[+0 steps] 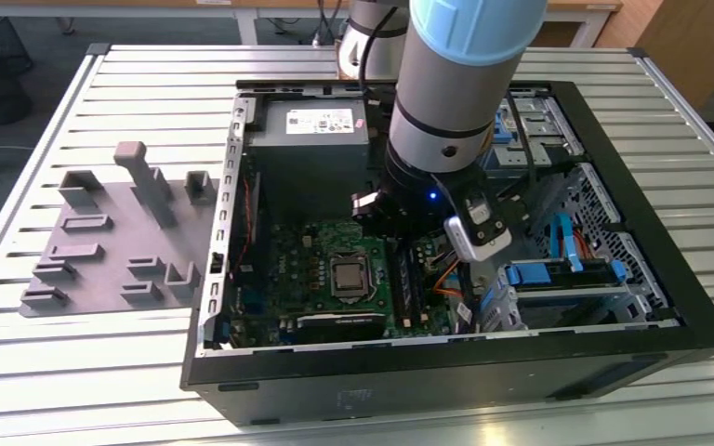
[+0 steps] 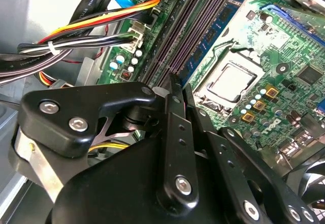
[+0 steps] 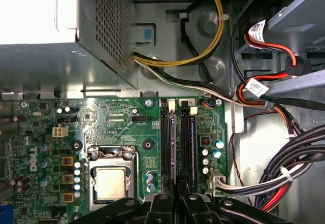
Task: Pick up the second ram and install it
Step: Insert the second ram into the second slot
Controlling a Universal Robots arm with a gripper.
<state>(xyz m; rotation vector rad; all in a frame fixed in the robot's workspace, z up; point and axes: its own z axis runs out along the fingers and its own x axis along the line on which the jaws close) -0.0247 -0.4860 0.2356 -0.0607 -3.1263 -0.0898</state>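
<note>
- The jaws look drawn together, tips down on the slots (image 2: 195, 28), at the end nearer the camera in both wrist views. I cannot tell whether they pinch anything or only press.
- The ram (image 3: 176, 142) seems to stand edge-on in the slot directly ahead of the tips. It is a thin dark strip, hard to tell from the slot itself. A second strip sits in the slot just beside it, toward the cables (image 3: 284, 173).
- To seat it well, I judge the push should go straight down along the slot, with no sideways lean, since the slots lie close together.
- Pressing at one end alone could leave the far end high, so both ends need to be level.
- The CPU socket (image 3: 110, 182) lies near on the motherboard (image 3: 117, 117), and the cables crowd the other side, so there is little room to stray.
- Outward, the arm (image 1: 456, 93) reaches into the open case (image 1: 654, 334). The grey holder (image 1: 109, 260) sits on the counter (image 1: 85, 372), on the exterior view's left.
</note>
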